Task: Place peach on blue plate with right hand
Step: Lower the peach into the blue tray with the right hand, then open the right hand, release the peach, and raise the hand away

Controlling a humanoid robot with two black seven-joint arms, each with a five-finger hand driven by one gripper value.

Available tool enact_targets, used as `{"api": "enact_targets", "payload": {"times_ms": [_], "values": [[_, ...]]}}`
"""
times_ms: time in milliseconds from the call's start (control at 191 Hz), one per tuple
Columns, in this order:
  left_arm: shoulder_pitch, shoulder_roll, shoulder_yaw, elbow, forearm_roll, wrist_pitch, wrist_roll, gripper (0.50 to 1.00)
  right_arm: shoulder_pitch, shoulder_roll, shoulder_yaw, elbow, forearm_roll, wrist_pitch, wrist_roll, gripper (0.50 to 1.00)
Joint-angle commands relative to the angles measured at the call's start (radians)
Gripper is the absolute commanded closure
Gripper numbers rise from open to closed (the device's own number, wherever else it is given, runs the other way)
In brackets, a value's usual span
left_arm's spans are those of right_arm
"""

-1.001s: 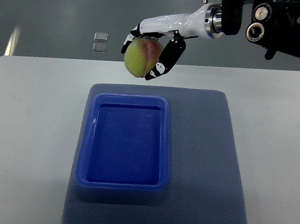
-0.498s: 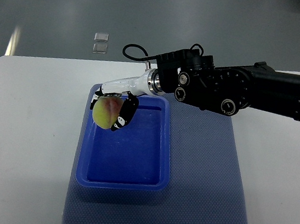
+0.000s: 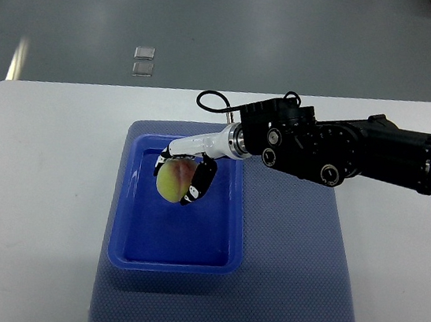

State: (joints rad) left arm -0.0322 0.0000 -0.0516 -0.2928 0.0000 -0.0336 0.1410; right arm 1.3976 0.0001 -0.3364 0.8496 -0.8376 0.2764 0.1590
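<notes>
A yellow-green peach (image 3: 172,179) with a red blush is held in my right hand (image 3: 186,175), whose black and white fingers (image 3: 199,186) are curled around it. The hand and fruit are over the upper part of the blue plate (image 3: 222,259), a rectangular tray with a raised rim. I cannot tell whether the peach touches the tray floor. My black right arm (image 3: 344,150) reaches in from the right edge. The left arm is out of view.
The tray lies on a dark blue mat (image 3: 299,251) spread on a white table (image 3: 37,185). Grey floor lies beyond the table's far edge, with two small pale squares (image 3: 143,59) on it.
The right hand has carried the peach down from above the table's far edge to over the tray, then shifted slightly right and lower inside the tray's rim.
</notes>
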Motion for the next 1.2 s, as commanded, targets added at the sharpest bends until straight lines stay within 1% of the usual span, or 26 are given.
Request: {"api": "enact_targets", "payload": {"times_ms": [0, 84, 142, 189, 194, 215, 236, 288, 294, 341, 446, 603, 724, 729, 771, 823, 828, 891, 944, 949, 960, 1001, 1049, 1054, 1122, 1196], "values": [[0.0, 0.0, 0.001, 0.0, 0.0, 0.0, 0.0, 0.5, -0.016, 0.0, 0.0, -0.003, 0.003, 0.001, 0.001, 0.748], [0.0, 0.0, 0.001, 0.0, 0.0, 0.0, 0.0, 0.5, -0.02, 0.0, 0.002, -0.003, 0.003, 0.001, 0.001, 0.748], [0.0, 0.0, 0.001, -0.002, 0.0, 0.0, 0.0, 0.5, -0.031, 0.0, 0.003, -0.01, 0.003, 0.001, 0.001, 0.697], [0.0, 0.0, 0.001, -0.002, 0.0, 0.0, 0.0, 0.5, -0.031, 0.0, 0.003, -0.01, 0.003, 0.001, 0.001, 0.697], [0.0, 0.0, 0.001, -0.002, 0.0, 0.0, 0.0, 0.5, -0.034, 0.0, 0.008, -0.01, 0.005, 0.003, 0.001, 0.659], [0.0, 0.0, 0.001, -0.002, 0.0, 0.0, 0.0, 0.5, -0.034, 0.0, 0.008, -0.012, 0.005, 0.004, 0.001, 0.634], [0.0, 0.0, 0.001, -0.002, 0.0, 0.0, 0.0, 0.5, -0.035, 0.0, 0.01, -0.012, 0.005, 0.004, 0.001, 0.622], [0.0, 0.0, 0.001, -0.002, 0.0, 0.0, 0.0, 0.5, -0.035, 0.0, 0.01, -0.012, 0.005, 0.004, 0.001, 0.621], [0.0, 0.0, 0.001, -0.002, 0.0, 0.0, 0.0, 0.5, -0.035, 0.0, 0.01, -0.017, 0.006, 0.009, 0.001, 0.605], [0.0, 0.0, 0.001, -0.002, 0.0, 0.0, 0.0, 0.5, -0.035, 0.0, 0.01, -0.02, 0.008, 0.01, 0.002, 0.605], [0.0, 0.0, 0.001, 0.0, 0.0, 0.0, 0.0, 0.5, -0.039, 0.0, 0.01, -0.021, 0.011, 0.015, 0.002, 0.577], [0.0, 0.0, 0.001, 0.0, 0.0, 0.0, 0.0, 0.5, -0.035, 0.0, 0.013, -0.021, 0.015, 0.017, 0.002, 0.574], [0.0, 0.0, 0.001, 0.003, 0.0, 0.0, 0.0, 0.5, 0.0, 0.0, 0.074, -0.02, 0.02, 0.017, 0.005, 0.574], [0.0, 0.0, 0.001, 0.003, 0.0, 0.0, 0.0, 0.5, 0.03, 0.0, 0.138, -0.02, 0.026, 0.021, 0.005, 0.574], [0.0, 0.0, 0.001, 0.003, 0.0, 0.0, 0.0, 0.5, 0.04, 0.0, 0.186, -0.017, 0.035, 0.027, 0.007, 0.574], [0.0, 0.0, 0.001, 0.003, 0.0, 0.0, 0.0, 0.5, 0.04, 0.0, 0.186, -0.017, 0.035, 0.027, 0.007, 0.574], [0.0, 0.0, 0.001, 0.004, 0.0, 0.0, 0.0, 0.5, 0.041, -0.03, 0.238, -0.014, 0.06, 0.033, 0.007, 0.574], [0.0, 0.0, 0.001, 0.004, 0.0, 0.0, 0.0, 0.5, 0.035, -0.081, 0.299, -0.01, 0.103, 0.035, 0.01, 0.574], [0.0, 0.0, 0.001, 0.004, 0.0, 0.0, 0.0, 0.5, 0.035, -0.081, 0.3, -0.01, 0.103, 0.035, 0.01, 0.574], [0.0, 0.0, 0.001, 0.003, 0.0, 0.0, 0.0, 0.5, 0.02, -0.124, 0.363, -0.009, 0.148, 0.032, 0.025, 0.574], [0.0, 0.0, 0.001, 0.003, 0.0, 0.0, 0.0, 0.5, 0.015, -0.133, 0.382, -0.009, 0.161, 0.032, 0.03, 0.574], [0.0, 0.0, 0.001, 0.0, 0.0, 0.0, 0.0, 0.5, -0.025, -0.163, 0.45, -0.009, 0.202, 0.032, 0.045, 0.574], [0.0, 0.0, 0.001, 0.0, 0.0, 0.0, 0.0, 0.5, -0.025, -0.163, 0.45, -0.009, 0.203, 0.032, 0.045, 0.574], [0.0, 0.0, 0.001, -0.002, 0.0, 0.0, 0.0, 0.5, -0.085, -0.196, 0.549, -0.009, 0.25, 0.03, 0.057, 0.574], [0.0, 0.0, 0.001, -0.003, 0.002, 0.0, 0.0, 0.5, -0.17, -0.232, 0.695, -0.009, 0.305, 0.03, 0.059, 0.572], [0.0, 0.0, 0.003, -0.005, 0.002, 0.0, 0.0, 0.5, -0.285, -0.241, 0.864, -0.01, 0.353, 0.024, 0.057, 0.572]]}}
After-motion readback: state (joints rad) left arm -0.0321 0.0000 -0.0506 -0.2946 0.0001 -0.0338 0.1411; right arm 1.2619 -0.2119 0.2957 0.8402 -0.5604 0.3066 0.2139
